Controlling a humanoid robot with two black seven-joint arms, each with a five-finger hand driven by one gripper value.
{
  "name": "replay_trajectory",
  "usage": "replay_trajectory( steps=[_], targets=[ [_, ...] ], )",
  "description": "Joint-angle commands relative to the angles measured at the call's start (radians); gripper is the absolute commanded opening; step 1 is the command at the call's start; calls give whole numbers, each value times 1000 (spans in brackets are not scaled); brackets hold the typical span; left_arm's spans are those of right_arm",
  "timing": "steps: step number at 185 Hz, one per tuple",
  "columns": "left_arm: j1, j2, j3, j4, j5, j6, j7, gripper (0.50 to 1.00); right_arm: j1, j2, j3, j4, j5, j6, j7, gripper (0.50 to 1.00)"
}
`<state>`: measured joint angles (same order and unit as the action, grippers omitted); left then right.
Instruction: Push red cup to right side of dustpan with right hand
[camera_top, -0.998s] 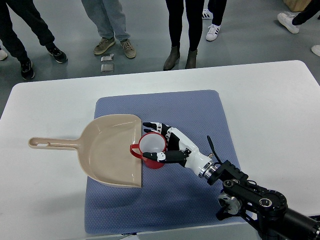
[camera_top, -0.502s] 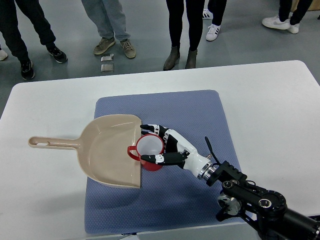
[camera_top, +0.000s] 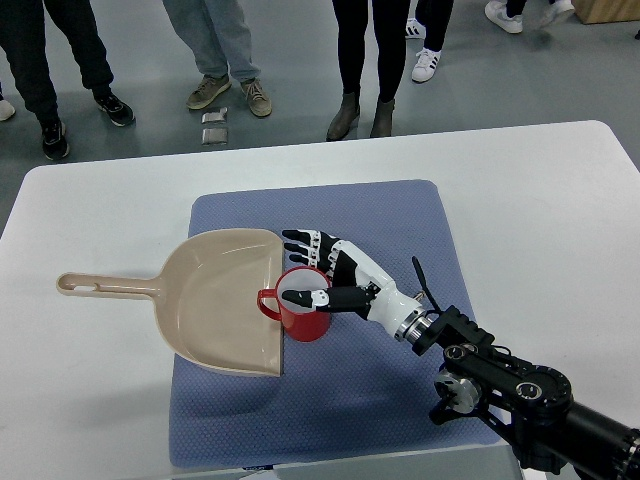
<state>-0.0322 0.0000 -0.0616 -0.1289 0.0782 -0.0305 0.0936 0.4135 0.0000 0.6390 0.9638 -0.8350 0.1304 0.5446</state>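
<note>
Black forearm hardware enters from the near right corner, so the right hand (camera_top: 335, 280) is doing the work; left arm is out of view. Fingers (camera_top: 300, 240) are spread and loosely cupped over the red cup (camera_top: 303, 312), thumb lying across the open mouth, no real grip visible, which suits a push. Cup stands upright on the blue mat (camera_top: 400, 230), touching the dustpan (camera_top: 215, 300) lip's right edge, handle poking left over the pan. Probably near its target already. Mat covers the middle of the white table (camera_top: 540, 200). Farther off, people's legs stand on the floor.
</note>
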Motion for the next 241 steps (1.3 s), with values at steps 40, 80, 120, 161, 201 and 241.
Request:
replay_trajectory(
  steps=[40,80,120,161,201,241],
  targets=[
    [0,0,0,0,0,0,0,1000,96,-26,93,-48,8,11,-2,928],
    [0,0,0,0,0,0,0,1000,205,-98,145,-91,164,12,-48,928],
    [0,0,0,0,0,0,0,1000,271,-160,145,-148,427,3,-83,928],
    [0,0,0,0,0,0,0,1000,286,-183,151,-206,663,-12,-126,928],
    [0,0,0,0,0,0,0,1000,278,-181,151,-217,797,-18,-155,928],
    [0,0,0,0,0,0,0,1000,274,-169,151,-217,846,-20,-150,928]
  ],
)
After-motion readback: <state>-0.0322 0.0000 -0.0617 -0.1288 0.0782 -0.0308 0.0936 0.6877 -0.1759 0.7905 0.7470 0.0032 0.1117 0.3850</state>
